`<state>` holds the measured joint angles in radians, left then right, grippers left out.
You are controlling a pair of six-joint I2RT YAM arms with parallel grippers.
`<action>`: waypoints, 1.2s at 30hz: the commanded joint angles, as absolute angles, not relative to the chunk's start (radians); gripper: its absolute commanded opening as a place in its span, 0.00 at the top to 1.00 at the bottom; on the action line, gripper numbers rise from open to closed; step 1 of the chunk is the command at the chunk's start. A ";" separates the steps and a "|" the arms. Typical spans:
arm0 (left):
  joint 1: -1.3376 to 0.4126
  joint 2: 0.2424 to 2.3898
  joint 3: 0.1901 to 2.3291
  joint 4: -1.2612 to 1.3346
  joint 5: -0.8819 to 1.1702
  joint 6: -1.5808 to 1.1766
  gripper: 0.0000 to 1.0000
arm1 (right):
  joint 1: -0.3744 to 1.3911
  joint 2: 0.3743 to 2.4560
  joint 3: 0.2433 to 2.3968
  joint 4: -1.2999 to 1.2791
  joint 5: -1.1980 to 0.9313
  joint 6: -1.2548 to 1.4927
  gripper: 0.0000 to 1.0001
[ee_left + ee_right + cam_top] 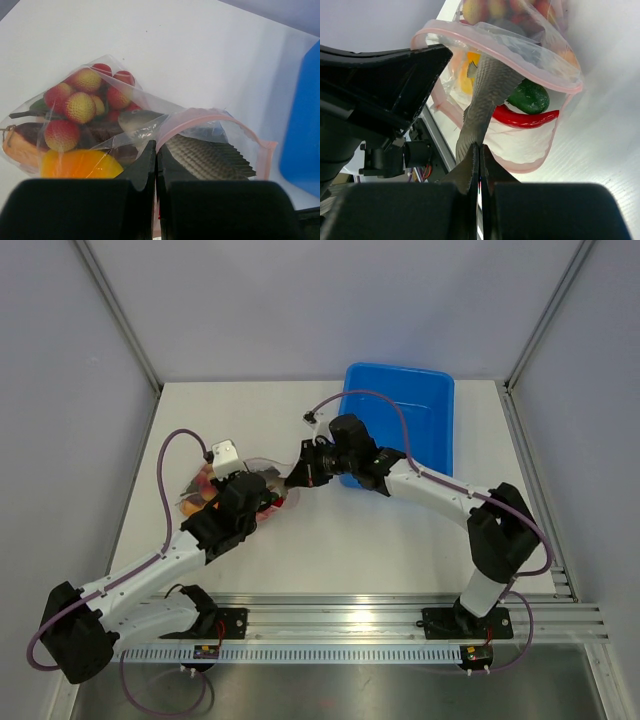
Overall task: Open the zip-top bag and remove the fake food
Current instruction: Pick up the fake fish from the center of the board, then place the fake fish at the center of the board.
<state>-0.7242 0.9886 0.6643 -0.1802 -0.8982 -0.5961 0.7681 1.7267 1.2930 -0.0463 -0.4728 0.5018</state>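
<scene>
Both pairs are pinched together: left fingers [142,167] on the lip of the open zip-top bag [135,131] lying on the bench [350,550], right fingers [467,172] on the grey fish [487,95], whose slick tail may slip or drag the bag.

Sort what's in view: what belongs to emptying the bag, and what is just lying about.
Belongs to the job:
zip-top bag
fake food, including grey fish, red pepper, green cucumber
left gripper, pinching the bag
right gripper
blue tub

Lying about:
nothing
</scene>
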 commanded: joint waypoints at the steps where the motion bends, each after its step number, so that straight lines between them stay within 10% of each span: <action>1: -0.716 0.982 0.692 -0.160 -0.900 -0.617 1.00 | 0.755 1.634 1.282 -0.012 -0.511 0.471 1.00; 13: -0.715 0.973 0.693 -0.179 -0.873 -0.634 1.00 | 0.755 1.461 1.236 0.015 -0.511 0.407 1.00; 36: -0.715 0.919 0.681 -0.201 -0.841 -0.658 1.00 | 0.687 1.187 1.135 -0.043 0.112 0.318 1.00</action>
